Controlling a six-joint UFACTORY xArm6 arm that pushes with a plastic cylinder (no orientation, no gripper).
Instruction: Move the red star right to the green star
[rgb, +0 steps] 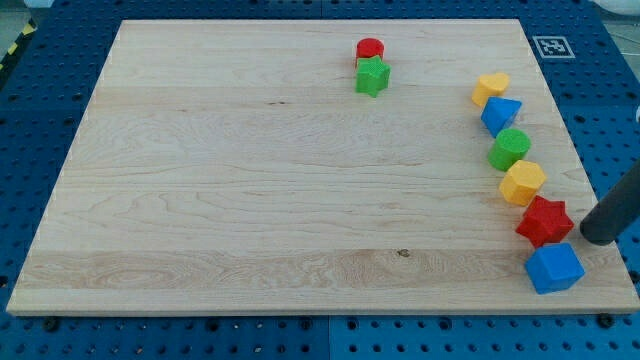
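Red star lay near the worktop's right edge, low in the view, in a curved column of blocks. I read that column from the view's top as: yellow block, blue block, green round block, yellow hexagon, red star, blue cube. The red star touched the yellow hexagon above it and sat just above the blue cube. Green star lay well apart, near the view's top centre, touching a red cylinder directly above it. My tip rested just beside the red star, on its right; I could not tell whether they touched. This rig carried no jaws, only the dark rod.
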